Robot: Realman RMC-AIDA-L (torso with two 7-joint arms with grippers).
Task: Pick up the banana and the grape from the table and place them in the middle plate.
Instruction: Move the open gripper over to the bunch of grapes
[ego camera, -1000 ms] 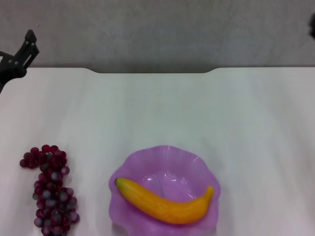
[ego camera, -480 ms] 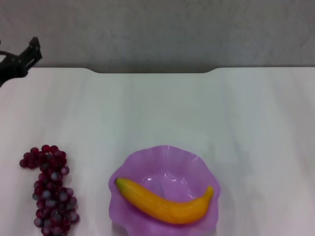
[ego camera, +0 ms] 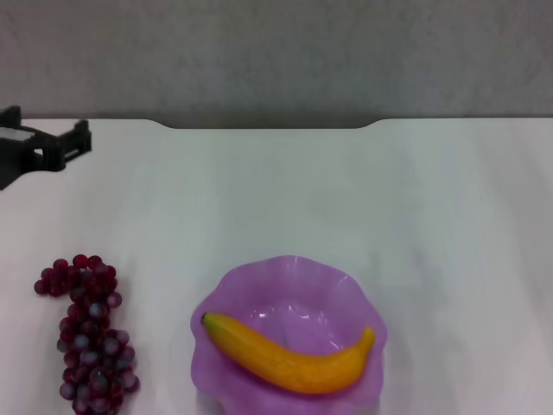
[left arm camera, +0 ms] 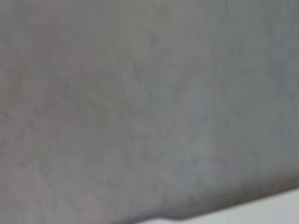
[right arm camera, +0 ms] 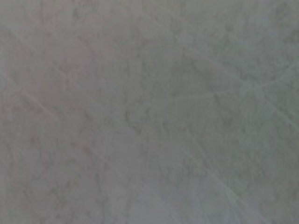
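Left end effector [ego camera: 79, 138] now lower, level.

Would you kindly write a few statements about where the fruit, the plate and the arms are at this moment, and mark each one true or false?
1. The banana lies in the middle plate. True.
2. The grape is in the plate as well. False: it lies on the table, on the plate's left.
3. The left gripper is over the far left of the table, away from the grape. True.
4. The right gripper grips the banana. False: it is out of the head view and nothing holds the banana.
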